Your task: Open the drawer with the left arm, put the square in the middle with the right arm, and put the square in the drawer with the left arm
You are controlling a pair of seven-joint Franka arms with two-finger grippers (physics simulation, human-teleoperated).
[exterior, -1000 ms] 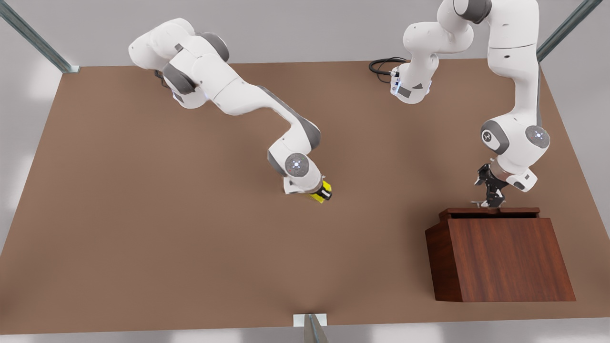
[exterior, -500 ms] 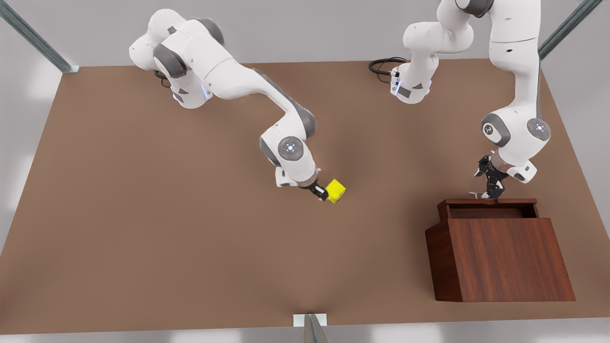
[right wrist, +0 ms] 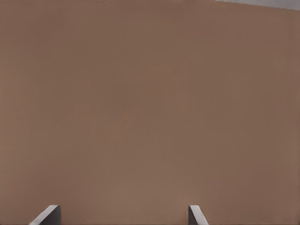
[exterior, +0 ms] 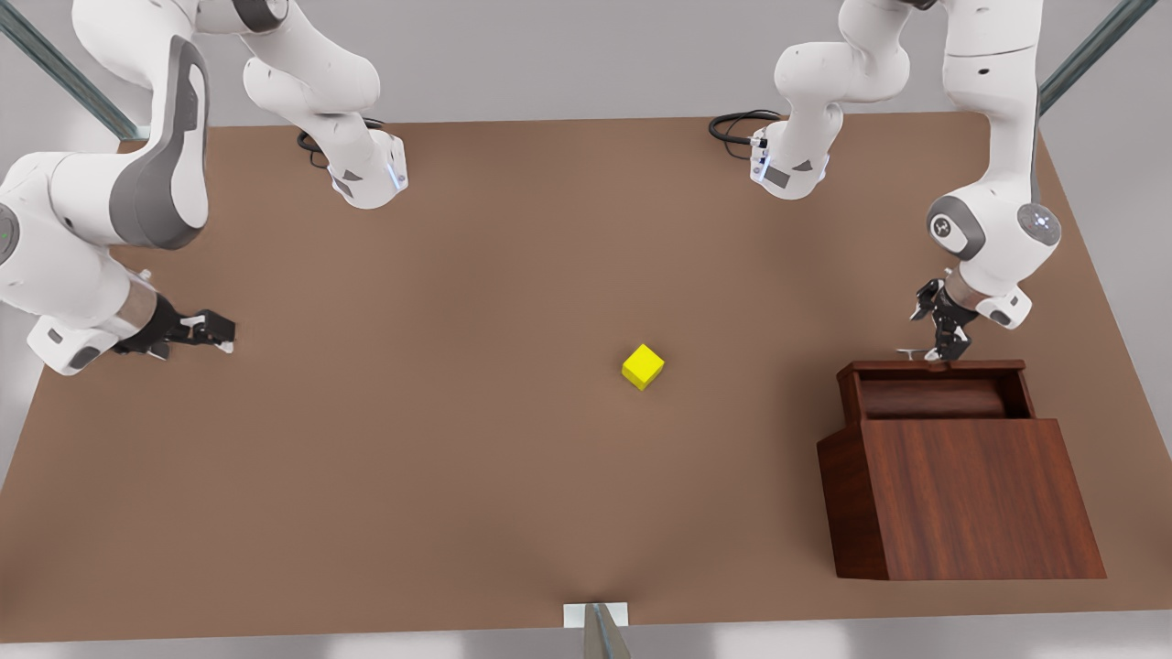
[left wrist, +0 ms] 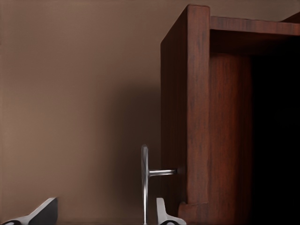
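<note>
Yellow square (exterior: 643,367) sits alone on the bare brown desk (exterior: 412,476) near its centre, touching neither arm.

Left gripper (exterior: 943,343) hangs at the silver bar handle (left wrist: 145,183) of the drawer (exterior: 934,389), which is pulled partway out of the wooden box (exterior: 971,499) by the desk's edge on the front view's right. In the left wrist view its fingers (left wrist: 165,216) stand apart w/ the handle between them, one finger just beside the bar; whether they touch it can't be told.

Right gripper (exterior: 209,331) hovers over the desk's edge on the front view's left, well apart from the square, fingers (right wrist: 47,215) spread wide & holding nothing above bare desk (right wrist: 150,103).
</note>
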